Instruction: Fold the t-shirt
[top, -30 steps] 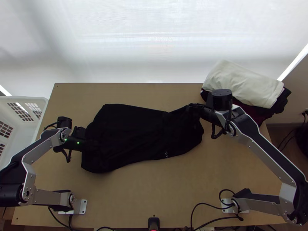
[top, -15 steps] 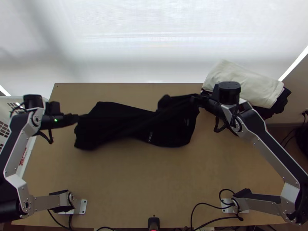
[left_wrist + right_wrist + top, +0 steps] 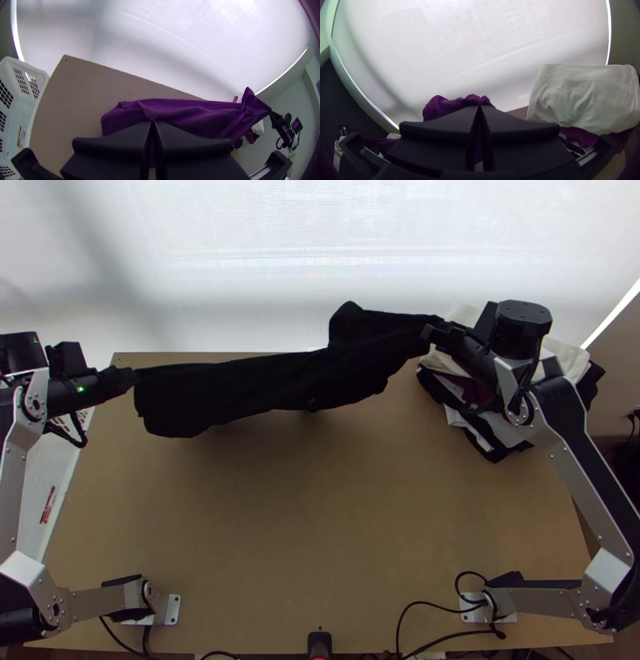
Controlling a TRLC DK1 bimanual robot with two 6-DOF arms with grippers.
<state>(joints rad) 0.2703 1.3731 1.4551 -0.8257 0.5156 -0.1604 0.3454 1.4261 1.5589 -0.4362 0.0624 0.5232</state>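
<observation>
Over the wooden worktop [image 3: 320,540], the left fingers [image 3: 116,138] are clamping one end of the black t-shirt [image 3: 240,390], the right fingers [image 3: 436,130] tightly pinching the other; both arms, having just lifted it farward, are stretching it lengthwise, likely preparing to lay it down for folding.

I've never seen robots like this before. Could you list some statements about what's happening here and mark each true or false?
1. Both the left tool and the right tool are gripping the t-shirt. True.
2. The t-shirt is neatly folded on the table. False: it hangs stretched out between the two tools.
3. A pale cloth lies on top of the clothes pile. True.
4. The white basket is beside the pile. False: it is at the table's opposite side.
</observation>
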